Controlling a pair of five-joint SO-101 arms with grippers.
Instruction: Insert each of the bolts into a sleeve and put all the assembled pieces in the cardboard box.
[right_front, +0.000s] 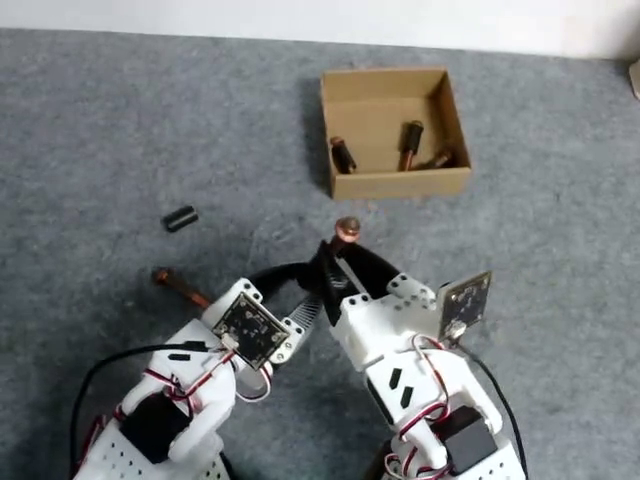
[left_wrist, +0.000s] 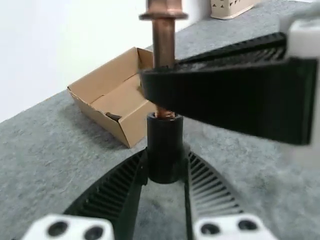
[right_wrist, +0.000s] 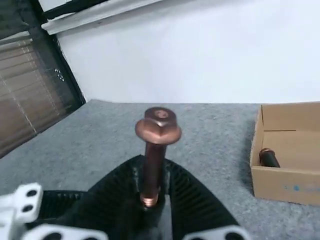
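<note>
Your left gripper (left_wrist: 165, 167) is closing narrowly around the smooth black cylindrical sleeve (left_wrist: 164, 142), holding it upright just in front of the cardboard box (right_front: 400, 184). Your right gripper (right_wrist: 151, 172) is pinching the shank of the coppery flange-headed bolt (right_wrist: 156, 135), its tip sitting at the sleeve's mouth. A spare sleeve (right_front: 181, 218) and a loose bolt (right_front: 180, 287) are lying on grey carpet (right_front: 90, 140) left of the box. Assembled pieces (right_front: 342, 154) are resting inside it.
</note>
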